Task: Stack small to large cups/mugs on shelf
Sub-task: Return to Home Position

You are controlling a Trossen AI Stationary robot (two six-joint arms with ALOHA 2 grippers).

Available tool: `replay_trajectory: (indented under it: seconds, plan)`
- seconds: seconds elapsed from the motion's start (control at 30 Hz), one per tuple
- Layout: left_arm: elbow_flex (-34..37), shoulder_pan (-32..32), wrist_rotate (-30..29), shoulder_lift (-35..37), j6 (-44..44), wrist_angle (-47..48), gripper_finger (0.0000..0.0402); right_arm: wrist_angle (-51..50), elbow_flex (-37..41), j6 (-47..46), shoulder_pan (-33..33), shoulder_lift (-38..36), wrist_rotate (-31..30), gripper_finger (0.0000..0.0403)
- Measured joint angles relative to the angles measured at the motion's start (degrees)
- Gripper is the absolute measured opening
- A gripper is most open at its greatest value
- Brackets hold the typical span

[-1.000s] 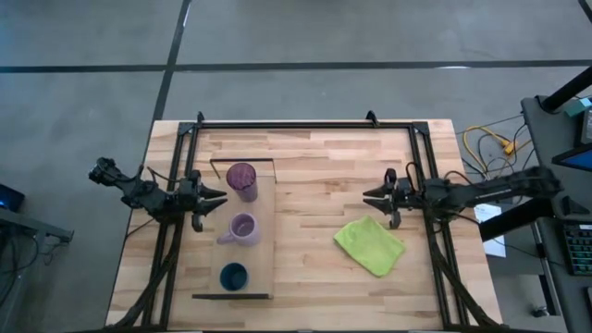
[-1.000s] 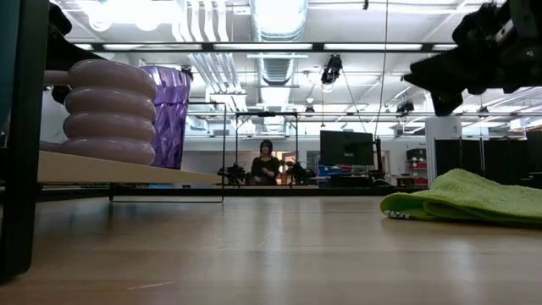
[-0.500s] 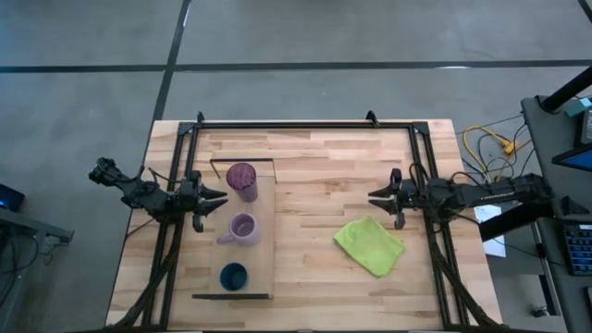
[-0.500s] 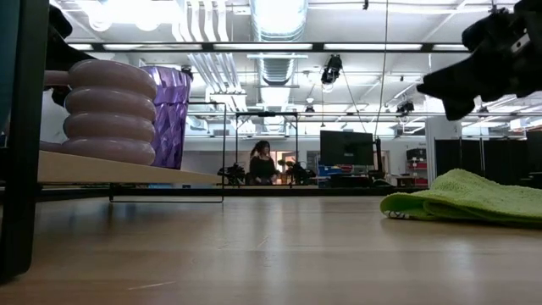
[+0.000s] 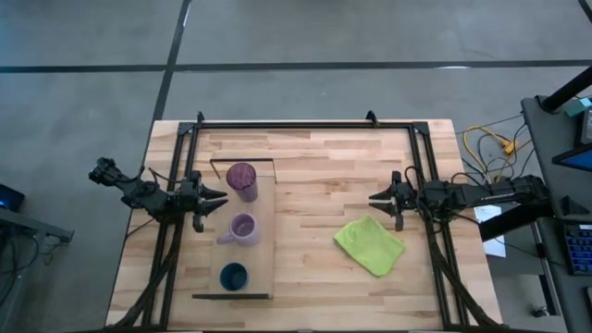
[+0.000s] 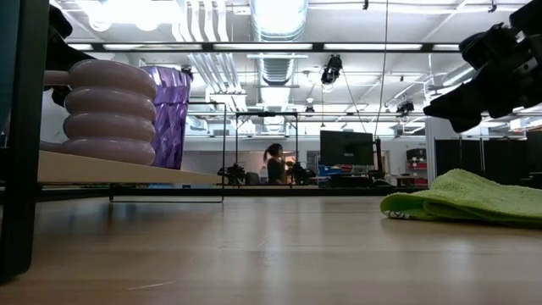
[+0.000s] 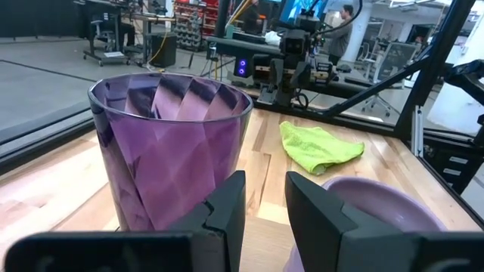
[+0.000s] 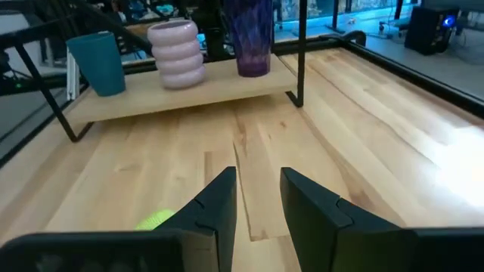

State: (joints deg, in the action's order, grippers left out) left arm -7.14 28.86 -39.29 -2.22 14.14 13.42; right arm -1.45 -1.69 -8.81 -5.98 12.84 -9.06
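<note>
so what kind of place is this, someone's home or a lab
Probably a robotics lab or workshop: bare ceiling ducts overhead, a monitor and a person among equipment far behind the table.

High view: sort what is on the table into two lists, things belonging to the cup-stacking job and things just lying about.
Job: purple tumbler, lilac mug, dark blue cup, all standing on the wooden shelf.
Lying about: green cloth, on the bare tabletop near the right gripper.
</note>
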Motion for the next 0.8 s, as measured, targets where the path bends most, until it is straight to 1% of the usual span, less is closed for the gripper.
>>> replay_trajectory:
  seconds: [0.23,0.53,0.8]
  plan:
    - [-0.1,0.0,0.0,0.2,0.0,0.1,0.0082,-0.5,-0.2,2.9,0.0,0.0,0.0,0.0098]
    - [0.7,0.0,0.2,-0.1,0.1,0.0,0.0082,-2.0,-0.7,-1.9,0.0,0.6,0.0,0.0098]
    - [1.0,0.0,0.2,-0.3,0.2,-0.1,0.0082,-2.0,-0.7,-1.7,0.0,0.7,0.0,0.0098]
